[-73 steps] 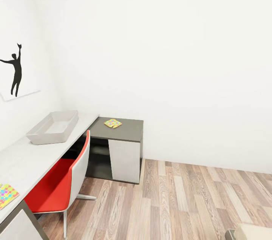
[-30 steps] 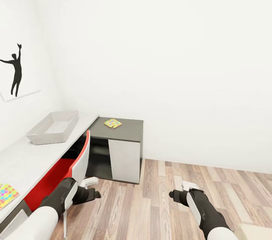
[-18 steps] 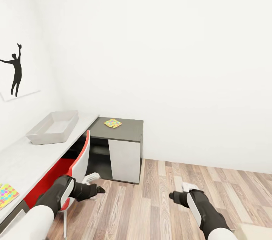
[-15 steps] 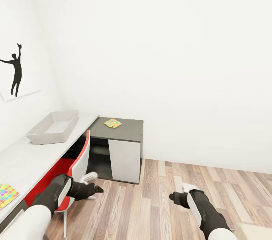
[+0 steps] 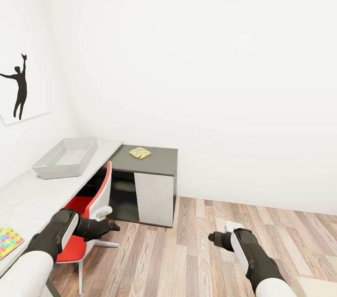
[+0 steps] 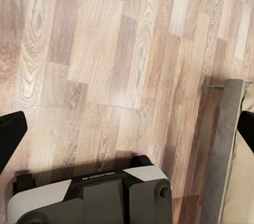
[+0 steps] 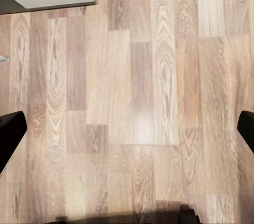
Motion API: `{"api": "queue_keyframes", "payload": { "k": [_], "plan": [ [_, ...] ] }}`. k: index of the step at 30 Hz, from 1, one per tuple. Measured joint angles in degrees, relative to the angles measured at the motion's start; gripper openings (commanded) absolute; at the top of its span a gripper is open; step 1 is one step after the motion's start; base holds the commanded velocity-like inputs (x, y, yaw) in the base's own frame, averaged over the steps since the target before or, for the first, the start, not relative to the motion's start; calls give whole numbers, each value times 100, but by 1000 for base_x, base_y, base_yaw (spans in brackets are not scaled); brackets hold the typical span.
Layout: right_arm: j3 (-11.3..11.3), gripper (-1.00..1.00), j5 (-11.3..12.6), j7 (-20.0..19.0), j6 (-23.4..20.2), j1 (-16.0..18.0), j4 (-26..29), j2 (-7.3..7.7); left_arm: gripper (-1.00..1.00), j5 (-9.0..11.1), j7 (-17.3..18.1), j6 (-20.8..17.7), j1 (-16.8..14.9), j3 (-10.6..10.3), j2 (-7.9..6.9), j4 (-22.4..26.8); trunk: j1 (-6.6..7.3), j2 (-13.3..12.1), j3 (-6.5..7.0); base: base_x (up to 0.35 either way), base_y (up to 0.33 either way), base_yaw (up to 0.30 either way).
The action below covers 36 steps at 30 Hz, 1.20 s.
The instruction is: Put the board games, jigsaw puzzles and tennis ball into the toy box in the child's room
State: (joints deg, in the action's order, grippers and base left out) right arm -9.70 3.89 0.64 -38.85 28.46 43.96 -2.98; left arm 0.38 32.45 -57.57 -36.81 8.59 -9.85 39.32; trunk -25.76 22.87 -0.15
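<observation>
The light-grey toy box (image 5: 65, 158) stands on the pale top of the table (image 5: 32, 194), near the wall. One jigsaw puzzle (image 5: 140, 152) lies on the table's dark corner section. Another (image 5: 7, 242) lies on the pale top at the near left. My left gripper (image 6: 127, 134) hangs open over bare floor, its dark fingertips (image 6: 10, 138) far apart; in the head view it (image 5: 111, 227) is beside the chair. My right gripper (image 7: 127, 128) is open too, above floor planks, and sits low at the centre right (image 5: 211, 238). The board games and tennis ball are out of view.
A red and white swivel chair (image 5: 96, 203) stands at the desk, just behind my left forearm. A white cabinet front (image 5: 154, 199) closes the desk's corner. The bed's grey frame (image 6: 222, 150) and my own base (image 6: 95, 197) appear under the left wrist. Wood floor stretches right.
Both arms have risen into the head view since the earliest frame. In the last half second the left forearm has swung left, nearer the chair. The right arm has barely moved.
</observation>
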Motion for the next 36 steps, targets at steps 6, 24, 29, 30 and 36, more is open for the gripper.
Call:
{"api": "queue_keyframes", "payload": {
  "k": [6,24,29,30,36],
  "plan": [
    [10,100,0,-3,17,30,435,-6,100,3,259,-85,0,46,-25,84,0,0,0,0,0,0],
    [155,100,1,-21,664,-10,1170,-185,100,-11,2707,-72,1,196,-644,112,0,0,0,0,0,0],
    [188,100,0,1,683,-38,1521,-354,100,-5,2866,-50,0,203,-660,111,0,0,0,0,0,0],
    [187,100,-8,2,686,-40,1541,-395,100,-5,2875,-48,0,204,-662,112,0,0,0,0,0,0],
    [126,100,-11,-27,670,-72,1668,-486,100,-5,2902,-42,1,222,-682,112,1,0,0,60,-59,33]
  ]
}}
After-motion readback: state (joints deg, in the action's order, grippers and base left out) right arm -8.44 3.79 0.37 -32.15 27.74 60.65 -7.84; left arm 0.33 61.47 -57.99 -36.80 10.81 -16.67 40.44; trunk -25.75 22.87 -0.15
